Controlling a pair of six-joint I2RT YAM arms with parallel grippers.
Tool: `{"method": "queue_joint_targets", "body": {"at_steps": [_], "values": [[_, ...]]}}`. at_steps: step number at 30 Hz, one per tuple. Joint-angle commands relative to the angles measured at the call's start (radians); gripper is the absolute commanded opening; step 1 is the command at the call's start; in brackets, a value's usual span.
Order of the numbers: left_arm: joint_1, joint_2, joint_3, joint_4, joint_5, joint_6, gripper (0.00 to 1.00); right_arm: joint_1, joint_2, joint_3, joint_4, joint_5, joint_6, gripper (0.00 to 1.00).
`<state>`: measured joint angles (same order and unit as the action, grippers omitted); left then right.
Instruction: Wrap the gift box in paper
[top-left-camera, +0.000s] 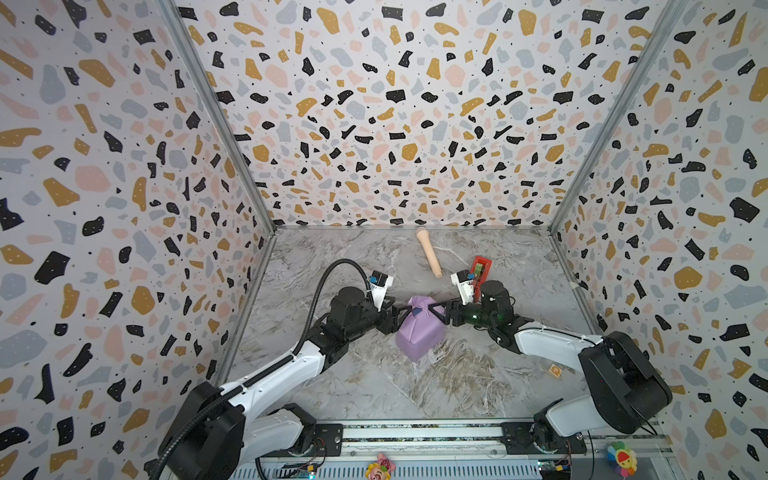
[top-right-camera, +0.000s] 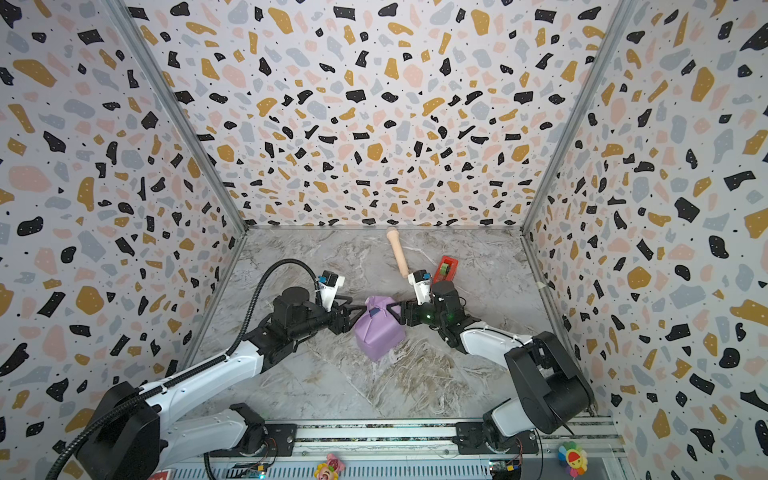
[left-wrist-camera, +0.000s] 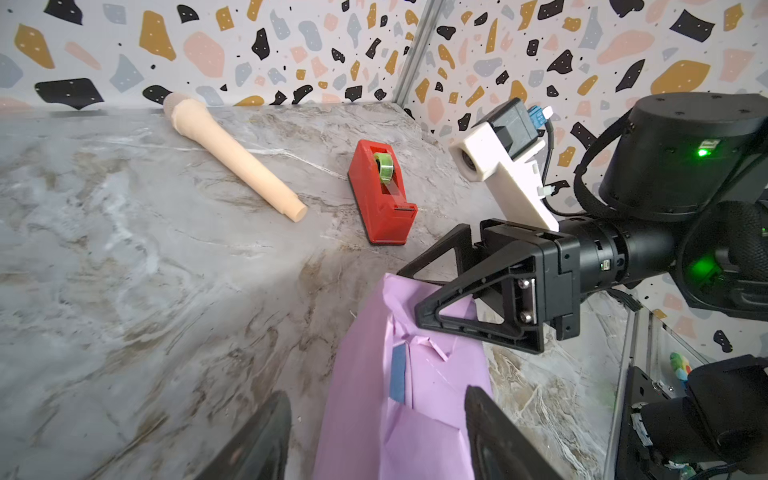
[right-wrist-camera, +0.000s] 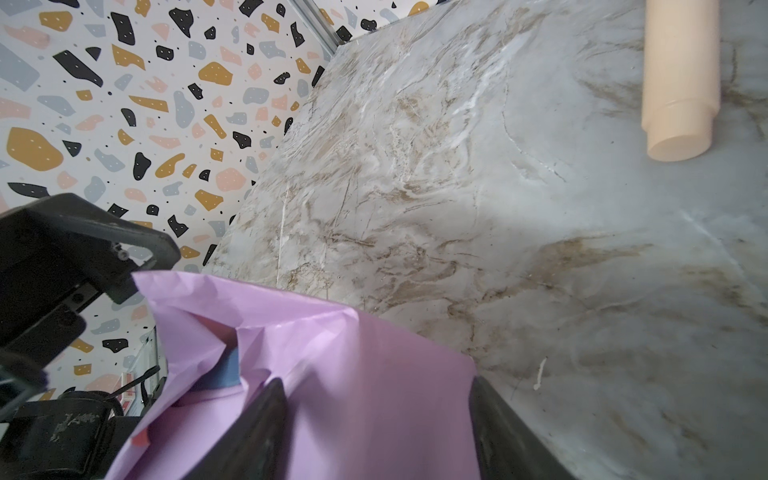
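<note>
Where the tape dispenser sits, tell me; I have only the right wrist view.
Observer: The red tape dispenser stands on the table toward the back, right of centre, in both top views.
Operator: Now the toy microphone. I see only its butt. Say which way it lies.
Observer: Its head points at the back wall; the butt ends just left of the dispenser, apart from it.
Operator: Next, the wrapped end nearest the arm bases: say if it's covered.
Observer: Covered. The paper closes that end, with no blue showing there.
</note>
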<state>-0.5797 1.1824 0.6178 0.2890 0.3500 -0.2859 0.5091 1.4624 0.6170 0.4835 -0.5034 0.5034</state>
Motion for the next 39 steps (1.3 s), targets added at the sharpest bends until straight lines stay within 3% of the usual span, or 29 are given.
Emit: {"method": "queue_joint_targets", "body": {"at_steps": [1,5,12,27,33,39], "values": [[-0.013,0.04,0.065,0.029,0.047,0.029,0.61,0.008,0.024,-0.023,-0.114,0.016,-0.033,0.69],[-0.024,0.098,0.124,0.01,0.027,0.053,0.5,0.009,0.024,-0.019,-0.116,0.013,-0.033,0.69],[-0.045,0.165,0.189,-0.031,0.033,0.092,0.23,0.011,0.026,-0.012,-0.115,0.014,-0.029,0.69],[-0.062,0.19,0.206,-0.11,-0.02,0.13,0.22,0.017,0.021,-0.01,-0.119,0.017,-0.026,0.69],[-0.084,0.184,0.222,-0.104,-0.002,0.135,0.01,0.021,0.021,-0.009,-0.123,0.021,-0.019,0.69],[-0.136,0.194,0.221,-0.112,-0.001,0.152,0.0,0.029,0.015,-0.025,-0.11,0.042,0.025,0.69]]}}
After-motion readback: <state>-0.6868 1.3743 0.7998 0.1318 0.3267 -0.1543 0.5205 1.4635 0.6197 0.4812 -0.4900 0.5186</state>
